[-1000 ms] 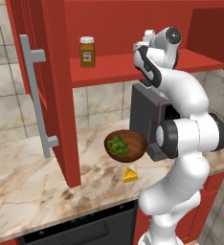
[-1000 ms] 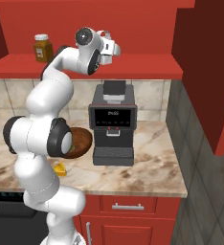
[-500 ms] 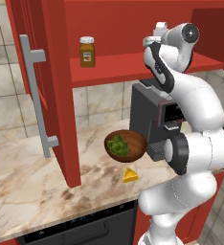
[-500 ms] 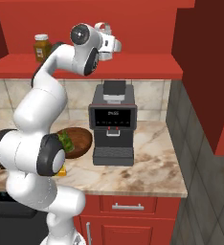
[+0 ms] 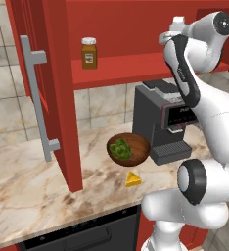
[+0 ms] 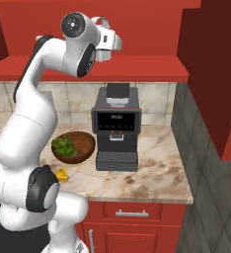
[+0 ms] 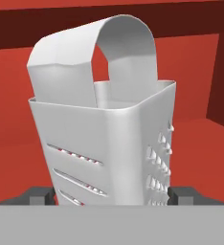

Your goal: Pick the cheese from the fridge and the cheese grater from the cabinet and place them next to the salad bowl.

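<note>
White-grey cheese grater | upright (handle up) | between open end effector fingers

Hand view: the lower part of the cheese grater is cut off at the bottom of the picture, and only the very tops of the two finger tips show, one on each side of it, so contact with its walls cannot be judged. Left base view: the arm hides most of the grater, leaving a small white piece above the cabinet shelf, and the cabinet door is cut by the top edge. Right base view: the arm covers part of the cheese, and the gripper's jaws are too small to make out.
</note>
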